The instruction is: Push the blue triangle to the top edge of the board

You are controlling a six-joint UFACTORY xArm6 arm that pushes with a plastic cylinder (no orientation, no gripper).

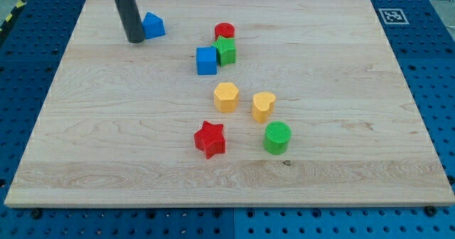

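Note:
The blue triangle (153, 25) lies near the view's top left of the wooden board (341, 89), a short way below the board's top edge. My tip (134, 40) rests on the board just left of and slightly below the triangle, touching or almost touching its left side. The dark rod rises from there out of the view's top.
A blue cube (206, 60), a green star (225, 50) and a red cylinder (225, 31) cluster right of the triangle. Lower down sit a yellow hexagon (226, 97), a yellow block (263, 106), a red star (210, 139) and a green cylinder (277, 137).

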